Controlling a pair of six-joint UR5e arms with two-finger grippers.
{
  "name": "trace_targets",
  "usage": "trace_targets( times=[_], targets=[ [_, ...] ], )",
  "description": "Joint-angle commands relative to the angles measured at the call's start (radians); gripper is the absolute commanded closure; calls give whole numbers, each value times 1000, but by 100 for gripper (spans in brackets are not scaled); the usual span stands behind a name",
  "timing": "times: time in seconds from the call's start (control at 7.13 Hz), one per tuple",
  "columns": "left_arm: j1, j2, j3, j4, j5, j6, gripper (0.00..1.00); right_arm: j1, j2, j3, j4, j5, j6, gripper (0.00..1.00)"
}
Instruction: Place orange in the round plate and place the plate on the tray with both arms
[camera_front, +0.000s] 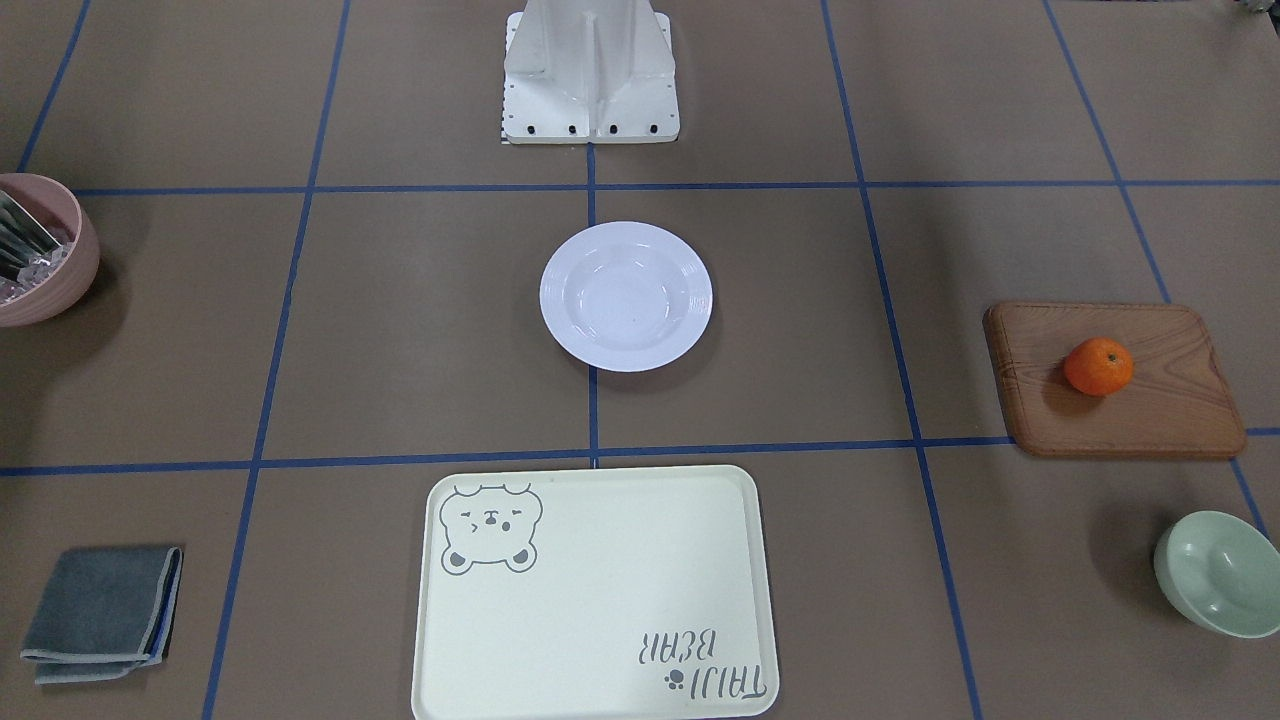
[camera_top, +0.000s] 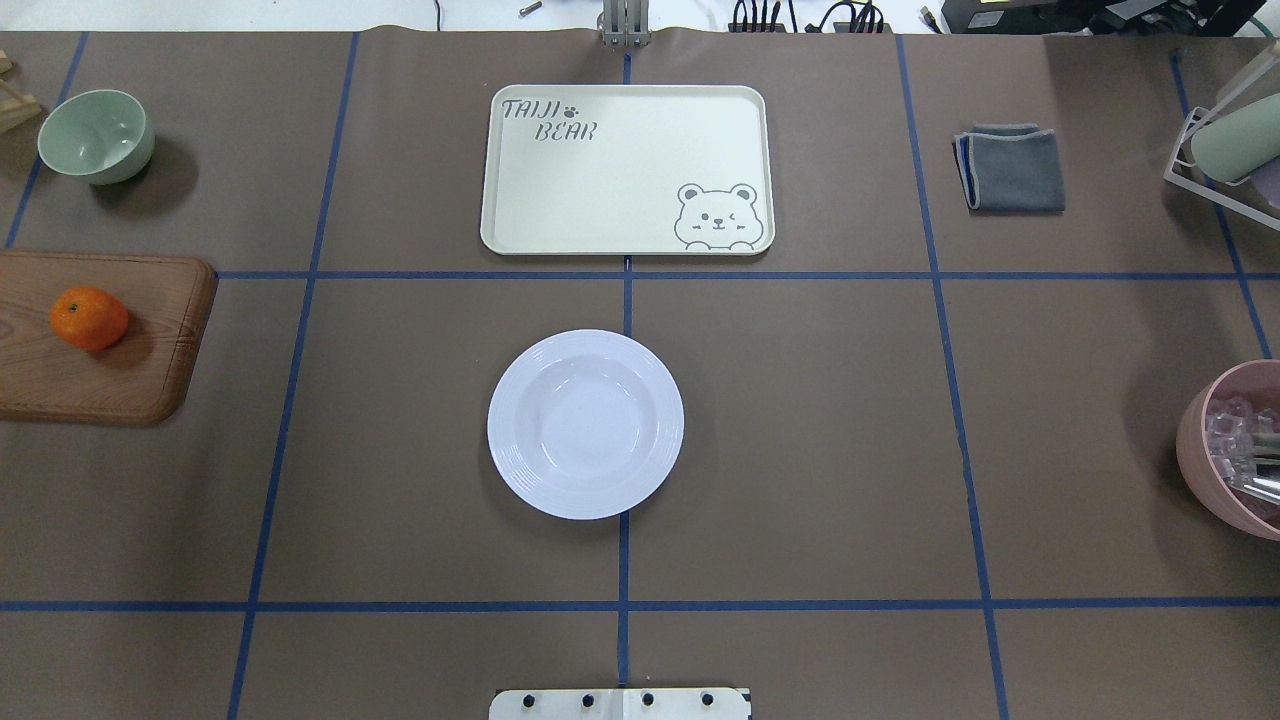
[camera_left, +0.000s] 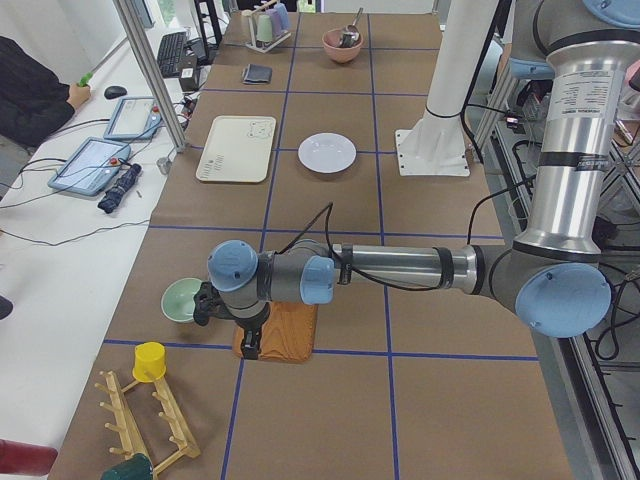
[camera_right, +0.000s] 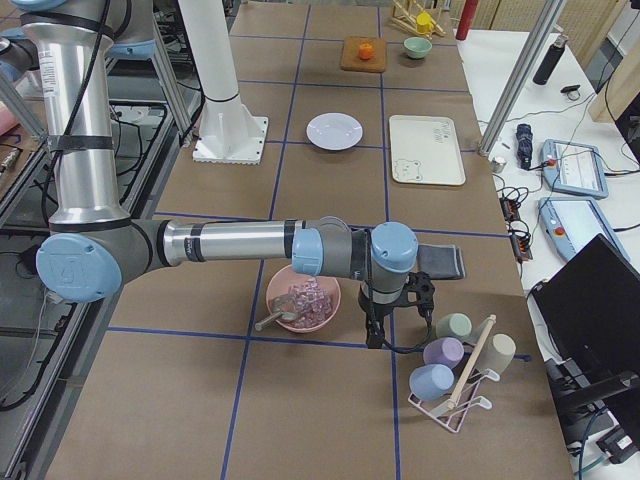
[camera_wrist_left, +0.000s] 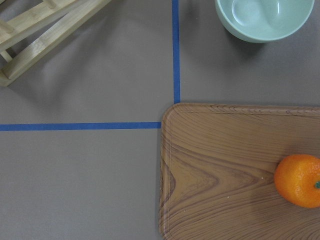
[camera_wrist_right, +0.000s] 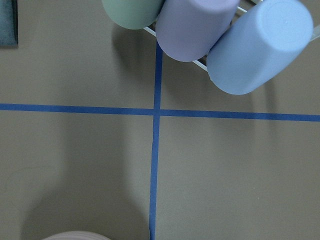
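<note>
A: Two claws. Spread or pressed together?
B: Both spread. The left claw (camera_left: 249, 342) hangs over the wooden board (camera_left: 290, 335), the right claw (camera_right: 374, 336) just beside the pink bowl (camera_right: 305, 329). Both show only side-on, small and dark.
A: And the task's things?
B: Nearest is the round plate (camera_top: 585, 424), mid-surface (camera_top: 800, 450). The orange (camera_top: 89, 318) rests on the board, cut off in the left wrist view. Farthest is the tray (camera_top: 620, 170), apart from the plate.

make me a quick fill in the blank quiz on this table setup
1. The orange sits on the wooden ____.
2. The round plate lies between the robot's base and the cream ____.
3. The bowl nearest the orange is pale ____.
Missing words: board; tray; green.
</note>
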Motion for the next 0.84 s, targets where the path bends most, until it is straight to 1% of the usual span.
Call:
trace_targets(
  times=[0.0, 0.7],
  targets=[
    [1, 11, -12, -3, 27, 7, 2, 0, -4, 1, 0, 3, 0, 0],
    [0, 6, -9, -3, 32, 6, 2, 0, 7, -5, 1, 0, 0, 0]
  ],
)
